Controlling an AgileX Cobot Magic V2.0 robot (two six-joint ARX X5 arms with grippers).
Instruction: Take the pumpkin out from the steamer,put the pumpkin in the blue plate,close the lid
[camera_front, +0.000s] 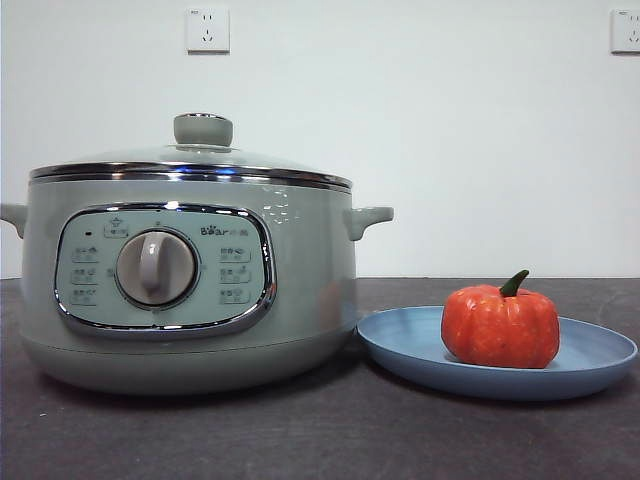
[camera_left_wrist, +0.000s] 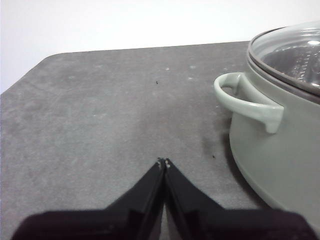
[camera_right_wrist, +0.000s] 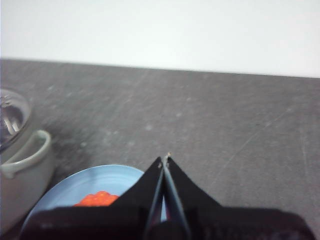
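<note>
With the pumpkin (camera_front: 500, 326) on the blue plate (camera_front: 590, 362) below my right claw (camera_right_wrist: 164, 159) and the lid (camera_front: 190, 160) seated, both claws pressed together, I'd simply stay clear.

left tool (camera_left_wrist: 164, 162): matte black, wedge-shaped jaws, pale specks at tips | right tool (camera_right_wrist: 165, 159): same

You see only a sliver of the pumpkin (camera_right_wrist: 98, 199) in the right wrist view, behind the right gripper (camera_right_wrist: 164, 159). The steamer (camera_left_wrist: 280, 145) is cut off there and in the left wrist view.
</note>
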